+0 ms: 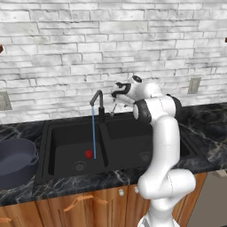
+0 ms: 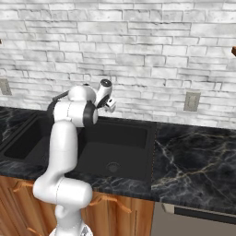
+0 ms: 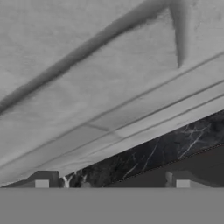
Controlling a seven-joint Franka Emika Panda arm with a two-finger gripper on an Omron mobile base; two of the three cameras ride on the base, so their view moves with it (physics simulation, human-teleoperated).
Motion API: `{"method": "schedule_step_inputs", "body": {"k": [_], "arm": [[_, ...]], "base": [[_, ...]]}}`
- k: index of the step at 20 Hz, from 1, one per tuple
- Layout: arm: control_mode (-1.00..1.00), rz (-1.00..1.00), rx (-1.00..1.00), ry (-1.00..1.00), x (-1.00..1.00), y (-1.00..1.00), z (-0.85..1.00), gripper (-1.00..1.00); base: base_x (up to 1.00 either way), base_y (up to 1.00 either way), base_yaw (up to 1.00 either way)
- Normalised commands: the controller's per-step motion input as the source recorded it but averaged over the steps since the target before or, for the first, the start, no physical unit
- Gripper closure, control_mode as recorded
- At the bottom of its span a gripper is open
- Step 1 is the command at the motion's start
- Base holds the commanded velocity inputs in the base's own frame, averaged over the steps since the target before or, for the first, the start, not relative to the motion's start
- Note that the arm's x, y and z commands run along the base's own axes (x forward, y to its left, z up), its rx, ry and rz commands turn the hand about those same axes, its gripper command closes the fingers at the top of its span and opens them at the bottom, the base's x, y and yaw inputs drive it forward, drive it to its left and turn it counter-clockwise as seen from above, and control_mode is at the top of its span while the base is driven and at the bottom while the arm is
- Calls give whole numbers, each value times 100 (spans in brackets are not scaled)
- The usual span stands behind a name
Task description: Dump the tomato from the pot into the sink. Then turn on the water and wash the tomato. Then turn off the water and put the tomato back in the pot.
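We are watching water (image 1: pixel 93 133) running from the black faucet (image 1: pixel 98 103) into the sink (image 1: pixel 66 128), its left basin holding the tomato (image 1: pixel 88 154) beside the stream. The claw (image 1: pixel 113 107), jaws spread and empty, is hovering behind the divider. The pot (image 1: pixel 15 159) is sitting at the tabletop's (image 1: pixel 208 119) left edge.

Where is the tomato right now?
In the left base view the tomato lies on the floor of the sink's left basin, just left of the water stream and up-right of the drain.
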Motion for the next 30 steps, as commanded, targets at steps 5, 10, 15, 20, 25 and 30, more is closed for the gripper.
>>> {"method": "schedule_step_inputs", "body": {"k": [5, 10, 15, 20, 25, 30], "arm": [[-100, 0, 4, -6, -29, -35, 46, -100], [-100, 0, 0, 0, -51, -38, -18, -100], [-100, 0, 0, 4, -31, -14, -59, -100], [-100, 0, 0, 1, -5, 0, -43, -100], [-100, 1, 0, 0, 1, 0, -24, -100], [-100, 3, 0, 0, 7, 3, -18, -100]], "base": [[0, 0, 0], [0, 0, 0], [0, 0, 0], [0, 0, 0], [0, 0, 0], [0, 0, 0]]}}
